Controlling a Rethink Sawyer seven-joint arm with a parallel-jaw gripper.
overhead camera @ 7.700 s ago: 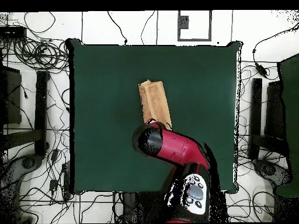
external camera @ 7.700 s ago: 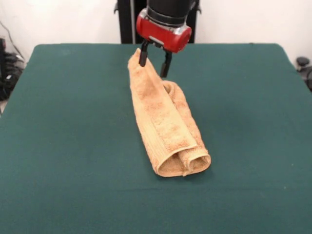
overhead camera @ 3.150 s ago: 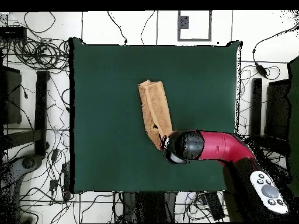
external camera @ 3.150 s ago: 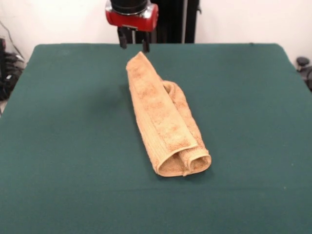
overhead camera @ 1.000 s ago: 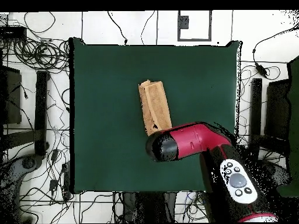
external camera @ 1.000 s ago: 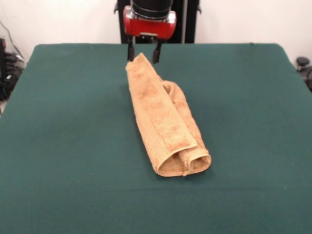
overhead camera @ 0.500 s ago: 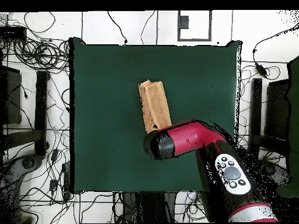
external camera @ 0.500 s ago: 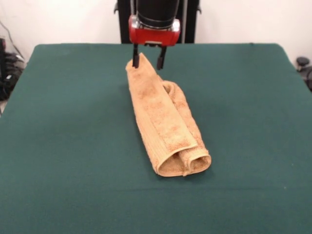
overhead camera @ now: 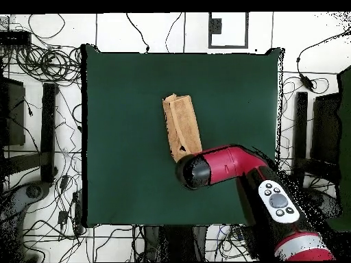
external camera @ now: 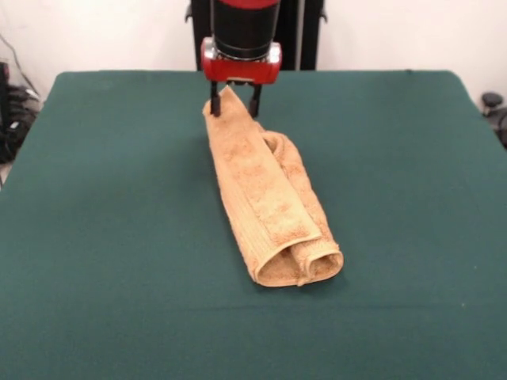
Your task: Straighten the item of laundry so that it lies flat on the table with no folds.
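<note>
The orange-tan towel (external camera: 265, 198) lies folded lengthwise into a long narrow bundle on the dark green table (external camera: 103, 206), with its near end rolled over. My gripper (external camera: 234, 108) is at the towel's far end. Its two dark fingers (external camera: 214, 103) stand apart, one on each side of the towel's pointed far corner, which rises between them. In the overhead view the towel (overhead camera: 182, 124) runs from the table's middle toward the arm, and the arm's red and black head (overhead camera: 196, 171) hides the gripper and that end of the towel.
Green table top (overhead camera: 123, 137) spreads wide on all sides of the towel. Cables and black stands (overhead camera: 48, 123) lie on the floor beyond the table's edges. The robot's pedestal (external camera: 253, 32) stands at the far edge.
</note>
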